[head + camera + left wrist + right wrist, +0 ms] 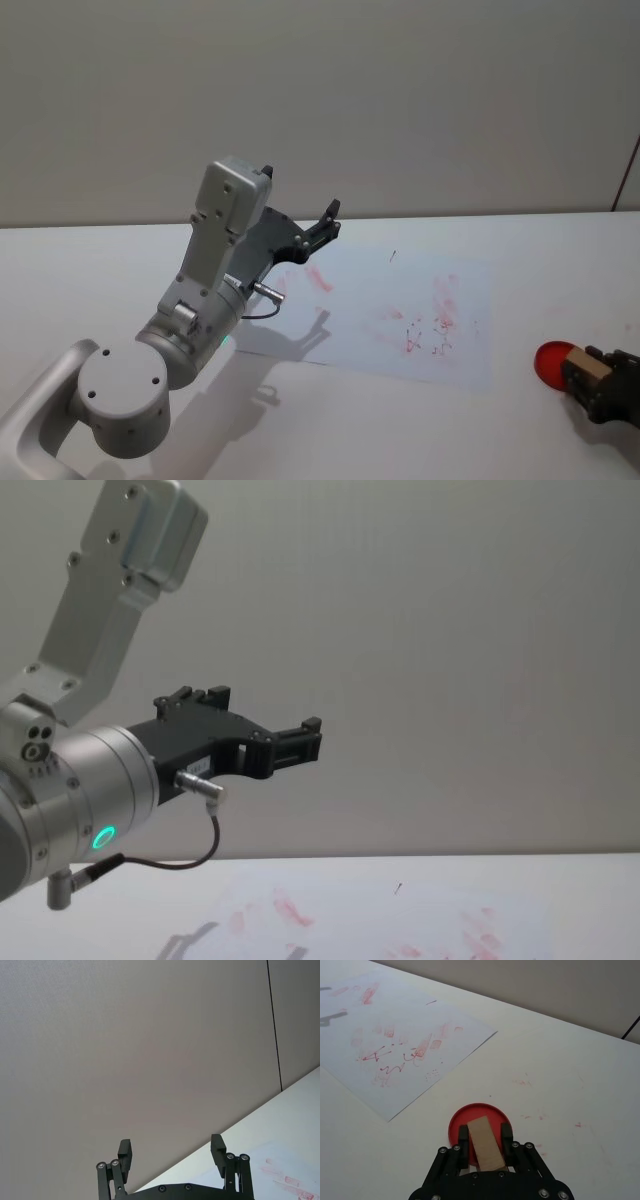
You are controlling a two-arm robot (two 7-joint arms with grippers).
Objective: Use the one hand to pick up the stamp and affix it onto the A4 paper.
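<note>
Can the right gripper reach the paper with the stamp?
Probably yes: the right gripper is closing around the stamp on the red pad; bare table separates it from the paper, and the left gripper hangs high.

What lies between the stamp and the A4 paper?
The right hand is closing around the stamp on a red ink pad; from there to the A4 paper is bare tabletop, per the right wrist view.

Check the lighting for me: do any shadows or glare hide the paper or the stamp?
Head view: the left gripper casts a soft shadow over the left edge of the paper, prints readable. Right wrist view: the stamp, between the closing fingers of the right gripper at the red ink pad, is evenly lit, no glare. Chest view: the same shadow lies on the paper's left part.
</note>
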